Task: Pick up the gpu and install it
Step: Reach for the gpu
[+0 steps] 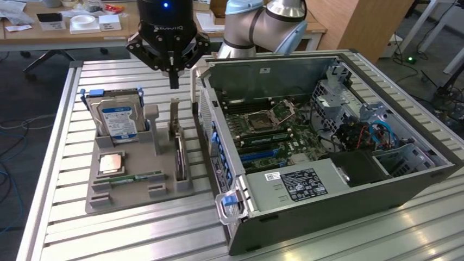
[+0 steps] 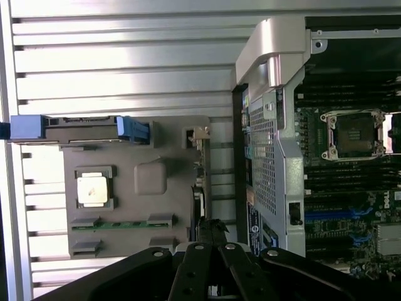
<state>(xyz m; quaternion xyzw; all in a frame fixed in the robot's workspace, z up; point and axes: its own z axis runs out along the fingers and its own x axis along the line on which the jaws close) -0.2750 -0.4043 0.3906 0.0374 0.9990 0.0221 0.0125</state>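
Observation:
The gpu point(image 1: 178, 152) stands on edge in a slot of the grey holder point(image 1: 138, 198), between the hard drive and the computer case, with its silvery bracket at the far end. In the wrist view the gpu point(image 2: 201, 188) shows as a thin dark edge running away from the fingertips. My gripper point(image 1: 173, 82) hangs above the card's bracket end, apart from it, with the fingers shut and nothing between them. In the wrist view the gripper point(image 2: 212, 227) has its dark fingers pressed together over the card's near end.
The open computer case point(image 1: 406, 163) lies on its side at the exterior view's right, motherboard point(image 1: 279, 130) exposed. The holder also carries a hard drive point(image 1: 119, 120), a processor point(image 1: 110, 163) and a green memory stick point(image 1: 138, 178). All rest on a slatted metal table point(image 1: 130, 239).

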